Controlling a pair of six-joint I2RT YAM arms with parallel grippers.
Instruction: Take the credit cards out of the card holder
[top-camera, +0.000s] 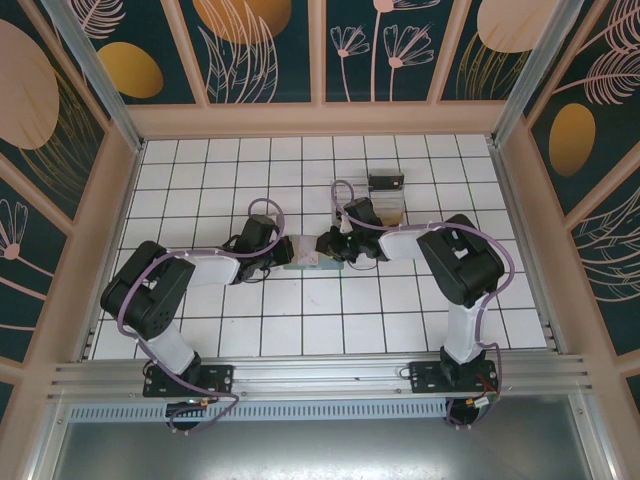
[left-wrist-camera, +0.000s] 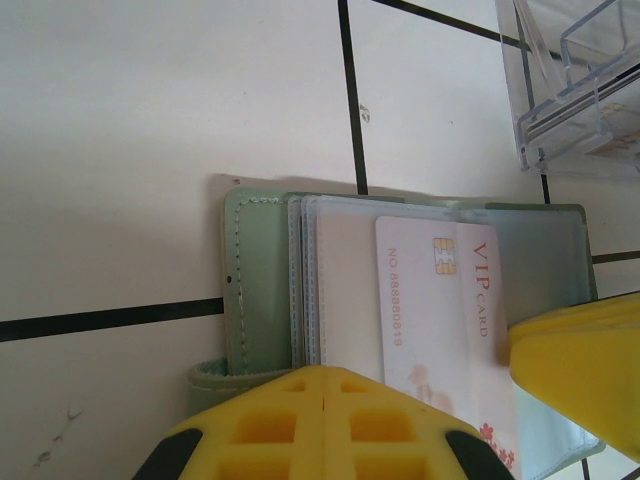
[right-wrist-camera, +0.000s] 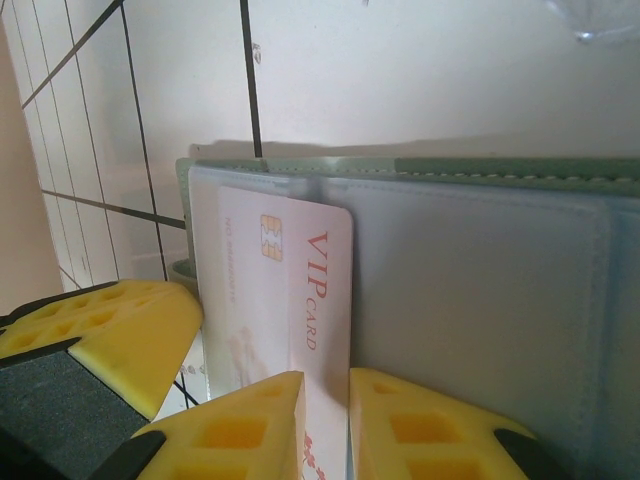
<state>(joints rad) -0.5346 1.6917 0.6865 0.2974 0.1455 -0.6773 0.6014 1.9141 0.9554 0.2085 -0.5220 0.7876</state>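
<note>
Right fingers (right-wrist-camera: 235, 425) flank the VIP card (right-wrist-camera: 285, 290) edge.

Both arms I'm driving look alike. Left arm (top-camera: 160, 290) & right arm (top-camera: 462, 265): chunky black joint housings w/ smooth white link shells btwn them. A thin lilac cable (top-camera: 263, 201) runs along each. Black base blocks (top-camera: 190, 380) w/ small wires at the bottom. Left gripper (left-wrist-camera: 325, 400): bright yellow plastic fingers, moulded w/ square waffle pockets, black at the corners. Right gripper (right-wrist-camera: 326, 400): same yellow pocketed fingers, black at the roots.
</note>
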